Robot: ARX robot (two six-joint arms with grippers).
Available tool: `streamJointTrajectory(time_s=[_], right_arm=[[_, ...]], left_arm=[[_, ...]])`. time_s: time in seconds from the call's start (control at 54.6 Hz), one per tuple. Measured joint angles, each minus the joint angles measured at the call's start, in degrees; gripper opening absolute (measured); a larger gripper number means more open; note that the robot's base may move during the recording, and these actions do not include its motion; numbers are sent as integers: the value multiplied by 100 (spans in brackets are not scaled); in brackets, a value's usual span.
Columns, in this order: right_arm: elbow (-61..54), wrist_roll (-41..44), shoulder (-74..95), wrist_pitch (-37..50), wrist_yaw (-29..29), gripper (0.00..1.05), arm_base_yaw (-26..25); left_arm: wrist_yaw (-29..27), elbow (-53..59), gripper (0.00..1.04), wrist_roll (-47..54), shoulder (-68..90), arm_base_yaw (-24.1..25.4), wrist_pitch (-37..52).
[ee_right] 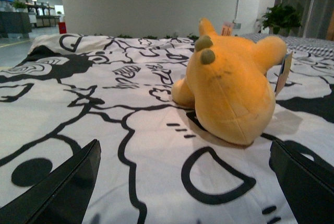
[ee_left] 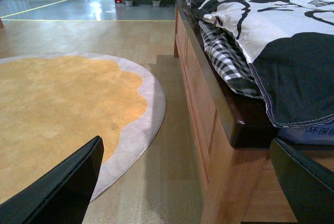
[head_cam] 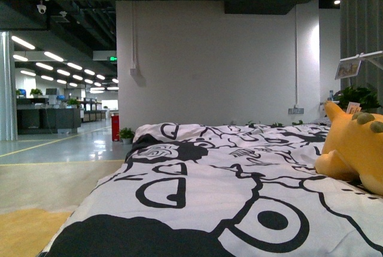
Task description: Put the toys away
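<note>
An orange-yellow plush toy with olive bumps on its back lies on the black-and-white duvet of a bed. It also shows at the right edge of the front view, the plush toy. My right gripper hovers low over the duvet, open, a short way in front of the toy, with nothing between its fingers. My left gripper is open beside the bed's wooden frame, above the floor, holding nothing. Neither arm shows in the front view.
A round yellow rug with a grey border lies on the wooden floor beside the bed. Checked bedding hangs under the duvet at the bed's edge. A white wall, potted plants and an open office hall lie beyond.
</note>
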State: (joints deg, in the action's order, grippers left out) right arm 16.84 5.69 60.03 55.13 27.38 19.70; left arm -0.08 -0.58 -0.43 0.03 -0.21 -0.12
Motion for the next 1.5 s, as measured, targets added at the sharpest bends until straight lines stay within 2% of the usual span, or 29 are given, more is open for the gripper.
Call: streamJointTrajectory(time_s=[0.22, 0.44, 0.66, 0.971, 1.136, 1.356, 1.502], right_arm=[[756, 507, 1412, 1075, 26, 98, 55], [1460, 1093, 2337, 1773, 2, 98, 199], [2522, 2035, 3178, 2452, -46, 98, 393], [3838, 2975, 4116, 2411, -293, 98, 269], [4470, 3344, 4457, 2124, -273, 98, -46], [4511, 3449, 4459, 1790, -256, 98, -461], [4190, 3442, 4382, 1545, -487, 98, -793]], left_arm=[[0, 0, 98, 0, 0, 0, 0], [0, 0, 98, 0, 0, 0, 0], [0, 0, 98, 0, 0, 0, 0], [4, 0, 98, 0, 0, 0, 0], [4, 0, 98, 0, 0, 0, 0], [7, 0, 98, 0, 0, 0, 0], [4, 0, 98, 0, 0, 0, 0]])
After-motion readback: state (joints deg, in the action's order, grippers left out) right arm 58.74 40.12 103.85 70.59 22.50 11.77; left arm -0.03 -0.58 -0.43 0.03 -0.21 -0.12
